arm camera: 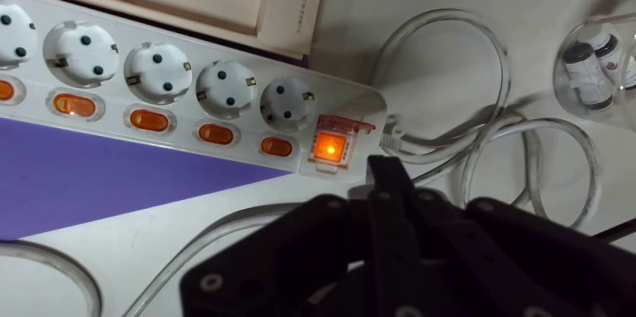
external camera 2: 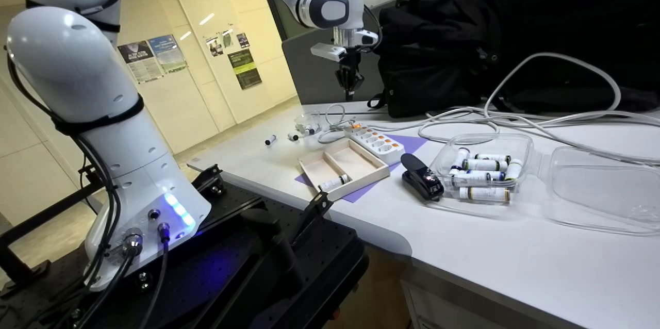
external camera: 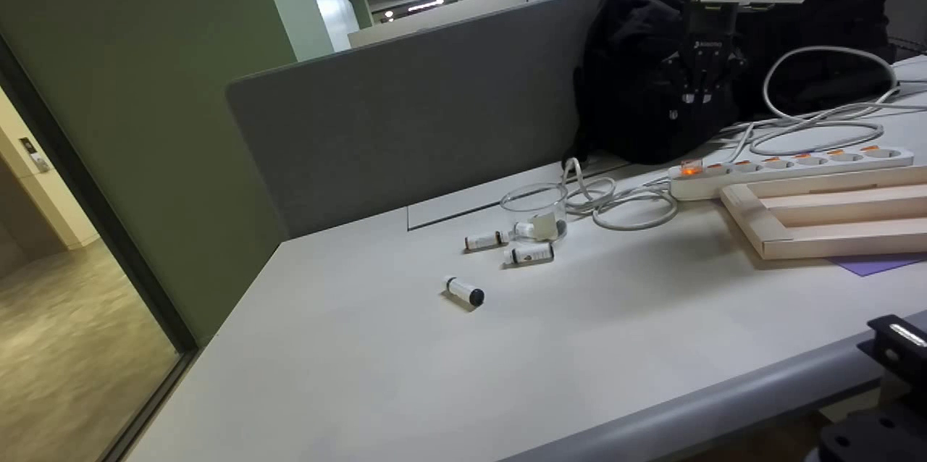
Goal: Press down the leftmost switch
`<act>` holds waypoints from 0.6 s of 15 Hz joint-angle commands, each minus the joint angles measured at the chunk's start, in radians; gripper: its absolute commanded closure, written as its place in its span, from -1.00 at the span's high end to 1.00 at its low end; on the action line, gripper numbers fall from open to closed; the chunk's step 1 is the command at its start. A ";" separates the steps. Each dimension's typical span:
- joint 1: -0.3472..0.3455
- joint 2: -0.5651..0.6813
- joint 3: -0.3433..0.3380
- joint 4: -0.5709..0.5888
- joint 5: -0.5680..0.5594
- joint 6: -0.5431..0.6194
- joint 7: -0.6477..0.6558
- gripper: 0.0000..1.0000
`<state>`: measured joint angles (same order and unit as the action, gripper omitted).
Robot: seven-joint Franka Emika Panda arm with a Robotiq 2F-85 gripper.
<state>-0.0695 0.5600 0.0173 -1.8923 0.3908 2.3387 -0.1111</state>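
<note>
The white power strip (external camera: pixel 789 175) lies on the table and shows in an exterior view (external camera 2: pixel 393 155) and the wrist view (arm camera: pixel 350 96). The leftmost switch (external camera: pixel 691 168) glows orange at its cable end. It shows in an exterior view (external camera 2: pixel 356 126) and, lit under a raised reddish clear cover, in the wrist view (arm camera: pixel 330 147). Several unlit orange switches line the strip. My gripper (external camera: pixel 697 98) is shut and empty, pointing down above the table, apart from the strip. It shows in an exterior view (external camera 2: pixel 350 95). In the wrist view its tips (arm camera: pixel 390 163) appear just beside the lit switch.
A wooden tray (external camera: pixel 757 230) lies along the strip. White cables (external camera: pixel 637 219) coil by its end. A clear cup (external camera: pixel 532 205) and loose vials (external camera: pixel 465 291) lie nearby. Black bags (external camera 2: pixel 433 55) stand behind. A black stapler-like object (external camera 2: pixel 422 177) and clear container (external camera 2: pixel 482 138) lie past the strip's unlit end.
</note>
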 commanded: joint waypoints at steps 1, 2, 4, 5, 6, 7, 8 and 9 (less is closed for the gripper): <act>-0.017 0.000 0.018 0.001 -0.014 0.001 0.009 -0.98; -0.017 0.000 0.018 0.001 -0.014 0.001 0.009 -1.00; -0.031 0.000 0.035 -0.010 0.024 0.068 -0.012 -1.00; -0.045 0.004 0.049 -0.010 0.047 0.086 -0.024 -1.00; -0.055 0.008 0.061 -0.010 0.066 0.105 -0.031 -1.00; -0.066 0.013 0.073 -0.009 0.083 0.123 -0.039 -1.00; -0.076 0.017 0.083 -0.009 0.099 0.135 -0.049 -1.00; -0.085 0.023 0.092 -0.010 0.113 0.147 -0.058 -1.00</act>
<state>-0.1145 0.5747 0.0715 -1.8997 0.4600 2.4517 -0.1406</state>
